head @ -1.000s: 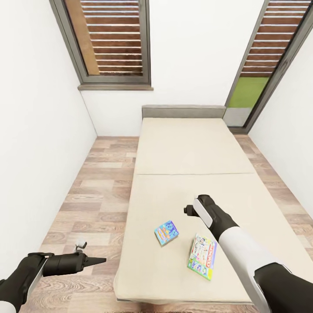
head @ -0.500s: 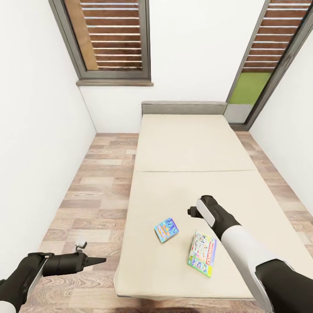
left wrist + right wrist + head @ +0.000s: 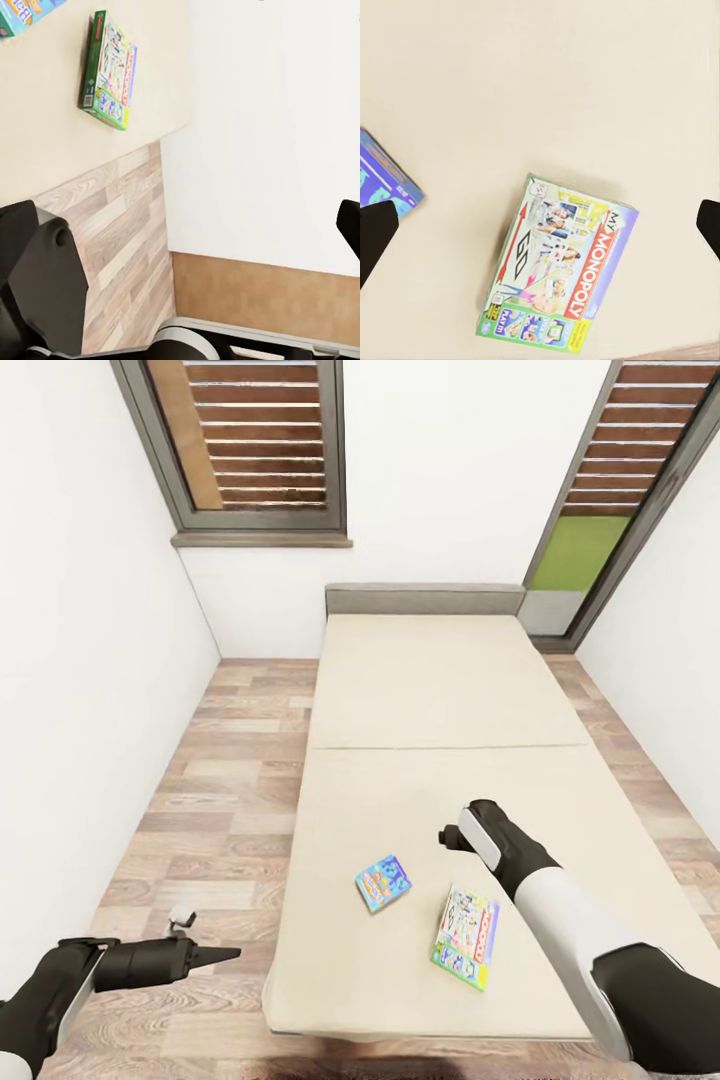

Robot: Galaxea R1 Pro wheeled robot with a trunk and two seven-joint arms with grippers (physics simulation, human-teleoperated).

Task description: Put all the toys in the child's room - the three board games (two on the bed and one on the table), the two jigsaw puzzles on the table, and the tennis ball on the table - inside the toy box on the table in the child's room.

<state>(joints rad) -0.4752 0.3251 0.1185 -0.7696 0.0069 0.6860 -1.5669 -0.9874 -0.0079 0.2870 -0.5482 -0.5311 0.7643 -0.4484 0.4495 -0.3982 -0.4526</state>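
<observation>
Two board games lie near the foot of the bed [image 3: 440, 690]. One is light blue [image 3: 383, 881] and the other green-edged with multicolour print [image 3: 466, 936]. My right gripper [image 3: 541, 229] hangs open directly above the green-edged game [image 3: 562, 266], its fingertips [image 3: 375, 232] wide apart and touching nothing. The light blue game [image 3: 382, 180] shows at the edge of that view. My left gripper [image 3: 228, 954] is held low over the floor left of the bed, open and empty. The left wrist view also catches the green-edged game [image 3: 110, 69]. The toy box, table, jigsaw puzzles and tennis ball are out of view.
The bed fills the middle of a narrow room with white walls on both sides. A strip of wood-plank floor [image 3: 230, 790] runs along its left side. Slatted windows [image 3: 260, 450] stand on the far wall behind the headboard [image 3: 424, 598].
The whole picture has slid up a little, so the camera moved. My right arm has drifted slightly right above the games. The games and left arm have not shifted.
</observation>
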